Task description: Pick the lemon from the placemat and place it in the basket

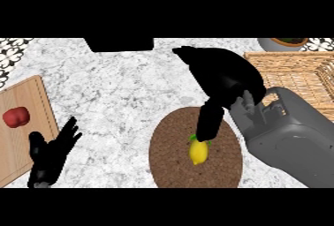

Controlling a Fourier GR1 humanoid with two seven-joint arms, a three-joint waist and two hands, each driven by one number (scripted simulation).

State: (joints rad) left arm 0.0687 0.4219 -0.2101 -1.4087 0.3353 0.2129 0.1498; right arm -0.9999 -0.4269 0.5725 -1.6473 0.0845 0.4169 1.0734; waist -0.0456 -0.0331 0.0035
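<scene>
A yellow lemon (199,152) with a small green tip lies on the round brown placemat (173,154), right of its middle. My right hand (222,77) hangs over the mat's far edge, seen from its back. Its straight fingers (210,123) point to the upper left; only the thumb points down at the lemon, and its tip reaches the lemon's upper end. Nothing is held in it. The woven basket (294,73) stands at the far right, partly behind my right forearm (294,132). At the lower left my left hand (51,152) rests open, fingers up.
A wooden cutting board (26,101) at the left edge carries a red fruit (16,117). A dark block (120,44) sits at the counter's far edge, and a potted plant (287,43) stands behind the basket. The counter (124,97) is grey marble.
</scene>
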